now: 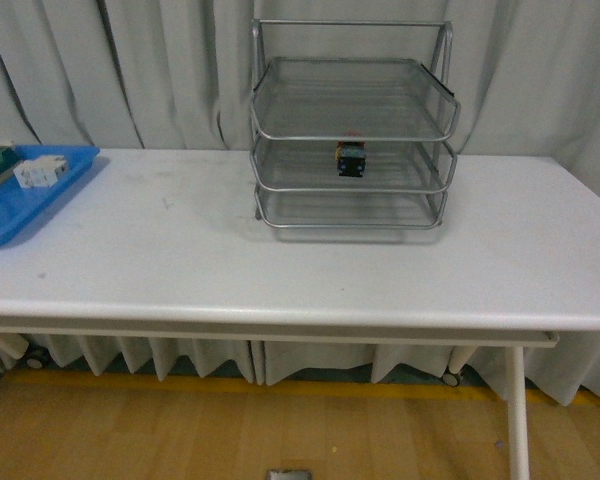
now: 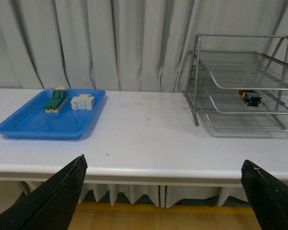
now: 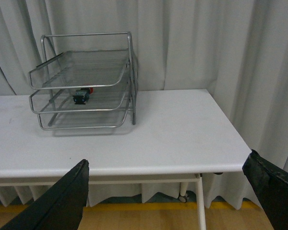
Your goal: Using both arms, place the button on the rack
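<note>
Nearest the lens in each wrist view, two dark fingers of the left gripper [image 2: 165, 196] and of the right gripper [image 3: 168, 194] stand spread wide apart, empty, at the near edge of the white counter [image 1: 310, 270]; neither arm appears in the front view, so both appear drawn back, low and level, aimed across the counter toward the curtain. On the counter's far side stands the rack [image 1: 352, 130], a three-tier wire-mesh tray, upright and near the middle. At the counter's left end lies a blue tray [image 1: 20, 200] holding a green-and-cream switch block [image 2: 56, 100] and a white breaker block [image 2: 82, 102], side by side. Smallest is the button [image 1: 352, 158], resting on the rack's middle tier, toward its centre, its red cap pointing away from the front camera. Judged from this arrangement, the placing step looks complete and both grippers are clear of the rack; the next move calls for no more than keeping the arms parked well apart from it.
</note>
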Controlling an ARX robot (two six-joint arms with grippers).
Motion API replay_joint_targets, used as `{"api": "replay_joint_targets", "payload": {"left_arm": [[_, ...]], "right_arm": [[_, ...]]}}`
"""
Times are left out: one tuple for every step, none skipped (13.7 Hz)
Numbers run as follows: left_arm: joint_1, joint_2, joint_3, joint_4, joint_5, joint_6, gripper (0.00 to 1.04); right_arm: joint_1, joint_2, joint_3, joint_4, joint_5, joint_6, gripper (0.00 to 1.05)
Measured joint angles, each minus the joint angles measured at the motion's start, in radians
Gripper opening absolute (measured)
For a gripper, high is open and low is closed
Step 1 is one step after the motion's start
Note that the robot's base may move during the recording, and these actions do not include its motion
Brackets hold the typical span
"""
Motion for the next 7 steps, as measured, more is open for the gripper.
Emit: {"api": "replay_joint_targets", "payload": {"left_arm": [[0.000, 0.000, 0.000, 0.000, 0.000, 0.000, 0.98], [0.000, 0.000, 0.000, 0.000, 0.000, 0.000, 0.98], [0.000, 0.000, 0.000, 0.000, 0.000, 0.000, 0.98], [0.000, 0.000, 0.000, 0.000, 0.000, 0.000, 0.98], [0.000, 0.000, 0.000, 0.000, 0.000, 0.000, 0.98], [0.000, 0.000, 0.000, 0.000, 0.000, 0.000, 0.98], [0.000, 0.000, 0.000, 0.000, 0.000, 0.000, 0.98]], "right_arm": [[0.000, 0.000, 0.000, 0.000, 0.000, 0.000, 0.98], [0.000, 0.000, 0.000, 0.000, 0.000, 0.000, 0.98], [0.000, 0.000, 0.000, 0.000, 0.000, 0.000, 0.98], [0.000, 0.000, 0.000, 0.000, 0.000, 0.000, 0.98], [0.000, 0.000, 0.000, 0.000, 0.000, 0.000, 0.98], [0.000, 0.000, 0.000, 0.000, 0.000, 0.000, 0.98], [0.000, 0.000, 0.000, 0.000, 0.000, 0.000, 0.98]]}}
